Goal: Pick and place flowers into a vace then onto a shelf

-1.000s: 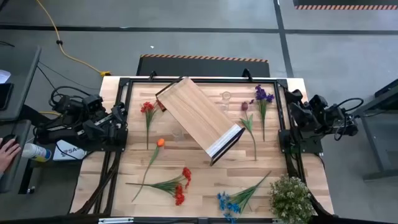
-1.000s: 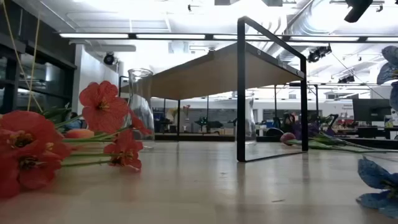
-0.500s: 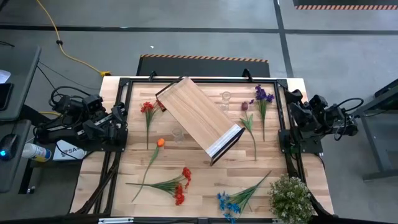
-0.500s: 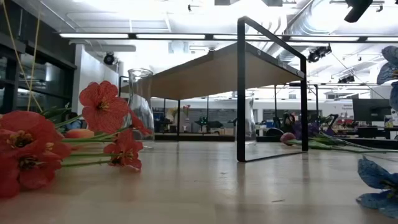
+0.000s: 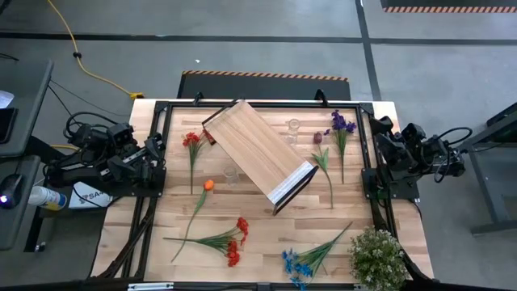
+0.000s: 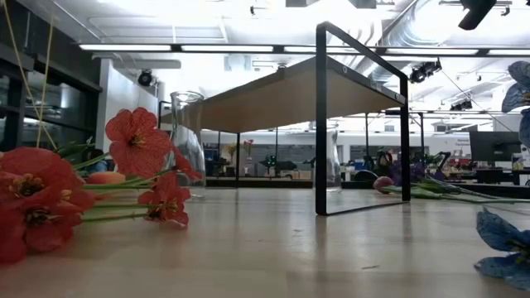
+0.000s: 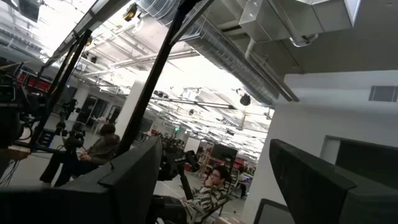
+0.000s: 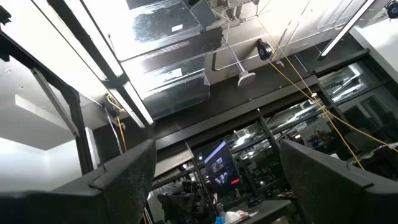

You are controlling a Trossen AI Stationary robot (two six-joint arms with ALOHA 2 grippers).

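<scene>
The flowers lie flat on the wooden table: red (image 5: 191, 141), orange (image 5: 208, 186), a red cluster (image 5: 234, 240), blue (image 5: 297, 263), purple (image 5: 342, 123) and maroon (image 5: 318, 139). The shelf (image 5: 258, 155) stands slantwise on its dark frame legs (image 6: 320, 124) in the table's middle. One clear glass vase (image 5: 293, 127) stands upright beyond it and another (image 5: 232, 174) beside it. My left gripper (image 7: 217, 186) is folded back at the table's left edge (image 5: 153, 149), open and pointing up. My right gripper (image 8: 217, 180) is at the right edge (image 5: 378, 133), also open and pointing up.
A bushy pale-green potted plant (image 5: 377, 257) stands at the near right corner. A dark frame (image 5: 258, 103) runs round the table's edges. People sit in the room beyond, two of them (image 7: 208, 193) in the left wrist view. Bare tabletop (image 5: 266, 222) lies near the shelf's front.
A person's hand that lay on the desk left of the table has drawn out of view. Both arms, the flowers, the vases and the shelf have kept still.
</scene>
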